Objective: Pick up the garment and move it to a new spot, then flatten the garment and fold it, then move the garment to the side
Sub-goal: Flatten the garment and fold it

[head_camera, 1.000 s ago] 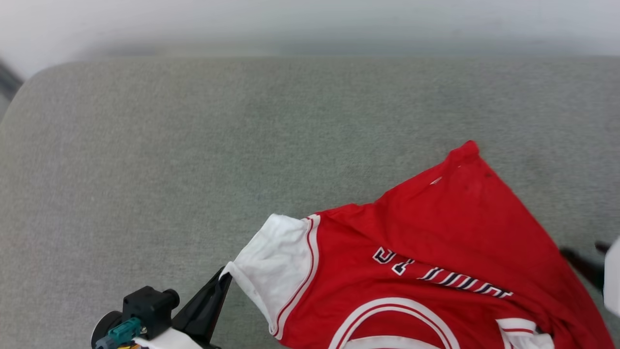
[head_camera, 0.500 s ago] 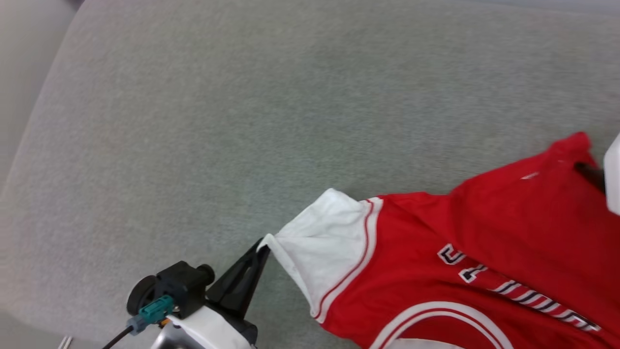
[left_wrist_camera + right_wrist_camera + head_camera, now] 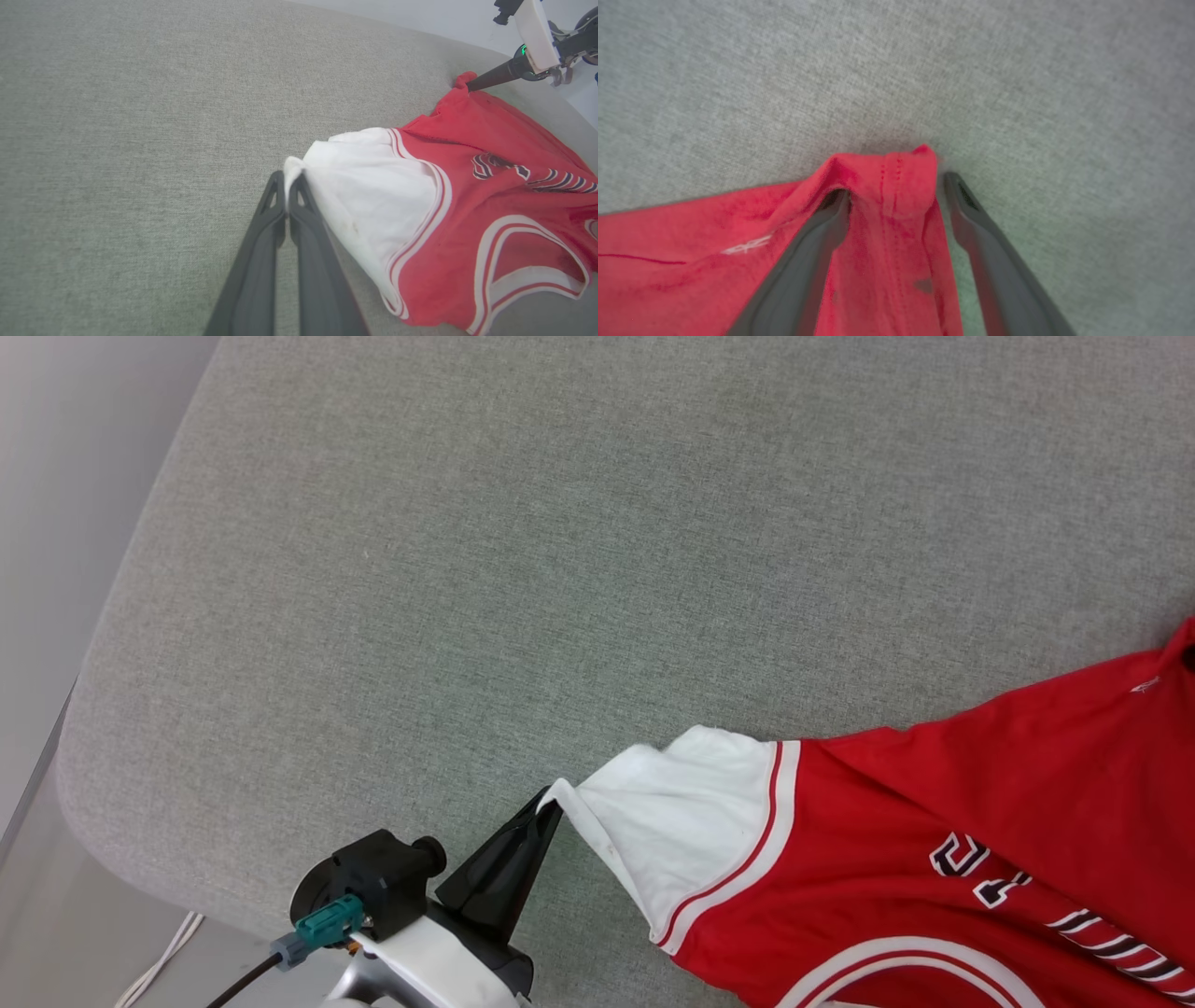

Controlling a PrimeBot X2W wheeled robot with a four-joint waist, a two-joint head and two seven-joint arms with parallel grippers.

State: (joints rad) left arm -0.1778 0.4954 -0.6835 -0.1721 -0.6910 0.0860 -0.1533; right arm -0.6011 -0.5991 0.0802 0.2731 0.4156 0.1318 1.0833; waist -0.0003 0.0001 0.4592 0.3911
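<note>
Beyond the red jersey point(image 3: 934, 784) and to its left, I see the grey upholstered surface point(image 3: 467, 569) bare right up to its rounded edge, so a gripper has wide room to pass there. At the tip of the jersey's white sleeve point(image 3: 691, 803) my left gripper point(image 3: 551, 803), pinched shut, stands in the way; at its far red corner my right gripper point(image 3: 896, 186) straddles the cloth, fingers apart.

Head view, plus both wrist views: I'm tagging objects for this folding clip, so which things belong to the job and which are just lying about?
Job:
the garment
left gripper, fingers shut on its white sleeve edge
right gripper, fingers open astride a red corner

Lying about:
white cable on the floor
grey cushion, merely bearing the garment
</note>
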